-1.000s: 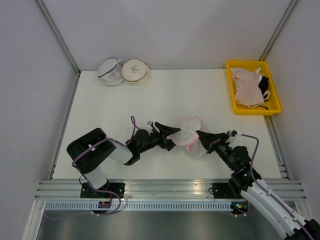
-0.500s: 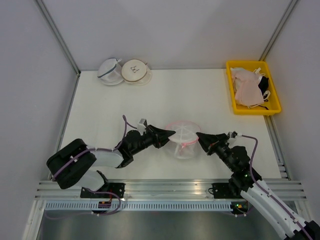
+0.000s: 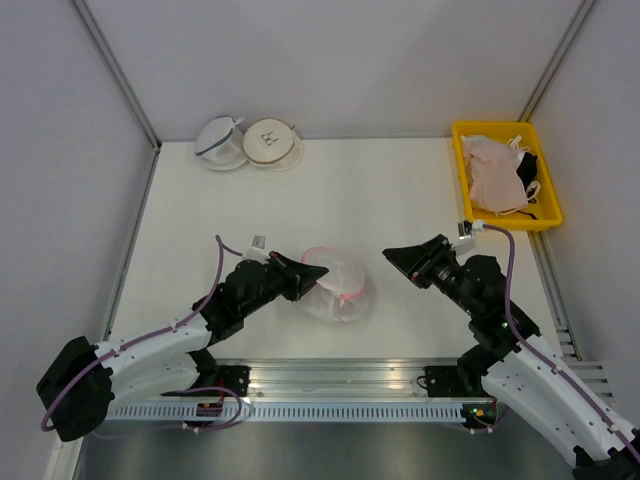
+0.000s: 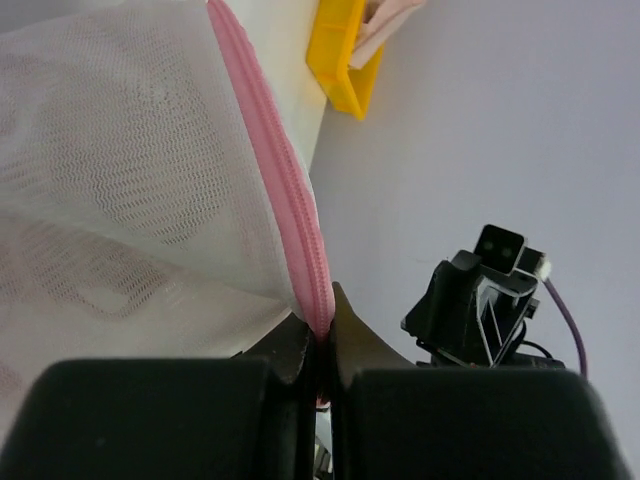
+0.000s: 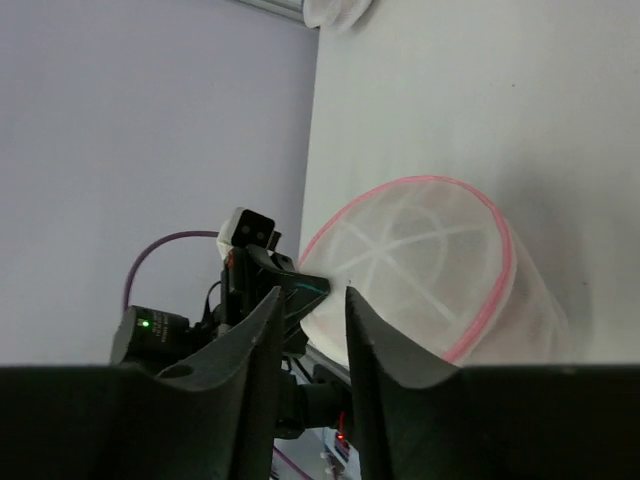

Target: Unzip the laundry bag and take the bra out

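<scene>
The laundry bag (image 3: 338,288), a white mesh dome with a pink rim, hangs from my left gripper over the white table between the two arms. My left gripper (image 3: 316,272) is at the bag's left edge. In the left wrist view this gripper (image 4: 320,338) is shut on the pink zipper band (image 4: 285,200), with the mesh (image 4: 120,170) spreading away to the left. My right gripper (image 3: 392,256) hangs open to the right of the bag, apart from it. Its fingers (image 5: 262,335) hold nothing, and the laundry bag (image 5: 430,265) lies beyond them. The bra is hidden.
Two other mesh pouches (image 3: 220,143) (image 3: 272,142) sit at the back left corner. A yellow bin (image 3: 461,172) at the back right holds pale pink bras and a black-and-white garment. Grey walls close in the table on three sides.
My left gripper has shut on the bag's pink zipper band and drawn the bag left. My right gripper let go of the bag, opened and rose a little.
</scene>
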Motion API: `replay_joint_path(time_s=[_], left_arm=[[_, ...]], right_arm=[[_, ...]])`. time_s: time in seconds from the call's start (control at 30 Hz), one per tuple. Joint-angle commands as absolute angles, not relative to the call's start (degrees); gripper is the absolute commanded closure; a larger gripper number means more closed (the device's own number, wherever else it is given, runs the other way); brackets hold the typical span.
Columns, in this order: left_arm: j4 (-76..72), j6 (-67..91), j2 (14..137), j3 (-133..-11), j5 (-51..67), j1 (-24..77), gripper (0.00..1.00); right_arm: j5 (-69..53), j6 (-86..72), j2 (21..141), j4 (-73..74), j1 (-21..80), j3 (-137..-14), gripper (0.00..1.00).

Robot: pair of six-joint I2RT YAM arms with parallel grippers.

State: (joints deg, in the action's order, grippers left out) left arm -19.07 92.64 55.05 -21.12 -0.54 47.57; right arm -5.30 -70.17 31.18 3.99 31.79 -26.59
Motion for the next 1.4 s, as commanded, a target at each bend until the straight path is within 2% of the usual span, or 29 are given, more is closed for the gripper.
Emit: replay_joint_path(time_s=[0.0, 0.13, 0.3, 0.6, 0.9, 1.17, 1.37], left_arm=[[-7.1, 87.7, 52.9, -24.5, -6.7, 47.4, 0.98], [-6.3, 88.4, 53.9, -25.1, -7.8, 47.4, 0.98], [-7.8, 89.5, 57.6, -26.7, -8.3, 47.4, 0.98], [-7.6, 89.9, 58.5, -30.1, -8.7, 47.4, 0.98], [-5.1, 94.0, 51.8, -26.5, -3.9, 47.4, 0.98], [-20.9, 104.6, 53.8, -17.5, 2.3, 47.4, 0.98], [-29.5, 109.6, 56.9, -15.7, 2.4, 47.4, 0.98]], right_arm=[[-8.5, -59.0, 34.4, 9.8, 32.1, -29.9, 0.65], [-10.8, -53.8, 38.1, 13.0, 33.8, -32.2, 0.61], [-10.3, -50.2, 42.7, 12.1, 39.6, -33.3, 0.59], [-1.1, -48.4, 50.3, 7.9, 55.4, -32.7, 0.6], [4.7, -44.7, 48.5, 9.5, 55.4, -33.6, 0.6], [-5.2, -42.8, 46.1, -3.8, 55.5, -28.7, 0.56], [-6.2, -40.5, 43.2, -2.5, 55.9, -26.8, 0.52]])
